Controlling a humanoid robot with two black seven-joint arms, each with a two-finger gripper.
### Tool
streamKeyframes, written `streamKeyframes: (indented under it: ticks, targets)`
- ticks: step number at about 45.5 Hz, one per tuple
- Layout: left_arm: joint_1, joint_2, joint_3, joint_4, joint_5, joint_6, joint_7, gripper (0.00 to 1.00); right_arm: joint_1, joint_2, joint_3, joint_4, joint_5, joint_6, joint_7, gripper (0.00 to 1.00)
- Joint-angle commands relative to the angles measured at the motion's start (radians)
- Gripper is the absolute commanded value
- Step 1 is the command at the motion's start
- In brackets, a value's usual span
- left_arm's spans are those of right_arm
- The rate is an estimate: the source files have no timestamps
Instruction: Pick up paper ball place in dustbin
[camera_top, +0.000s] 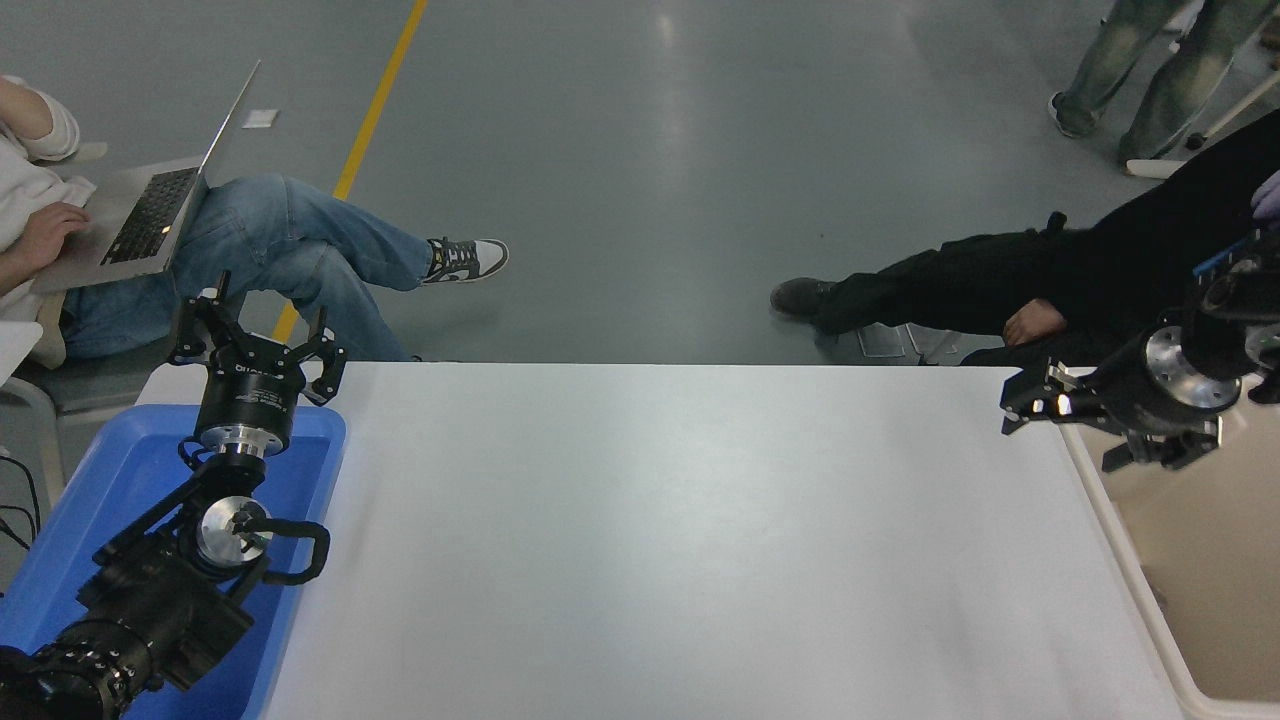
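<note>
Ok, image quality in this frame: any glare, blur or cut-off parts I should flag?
Head view: sharp overall; soft ceiling-light glare on the grey floor and a faint sheen on the white table. The right gripper looks slightly smeared, with some motion blur. The dustbin is cropped by the right edge.

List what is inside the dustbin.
The dustbin shows only bare beige floor; no paper ball visible. The right gripper covers its far corner, and the frame edge crops the rest.
</note>
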Motion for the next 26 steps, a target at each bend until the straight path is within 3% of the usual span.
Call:
streamKeyframes:
  ticks: [1,13,26]
  targets:
    - [0.0,-0.001,0.001,-0.001,-0.001,0.0,0.0,0.99,0.231,0.149,0.012,0.044,0.023,0.102,0.002,1.0]
    - [0.0,-0.001,0.001,0.0,0.001,0.0,0.0,0.99,0.299,0.278,0.003,0.044,0.028,0.102,0.001,1.0]
    - [0.0,-0.001,-0.001,-0.001,-0.001,0.0,0.0,0.99,0.302,0.286,0.014,0.04,0.031,0.102,0.001,1.0]
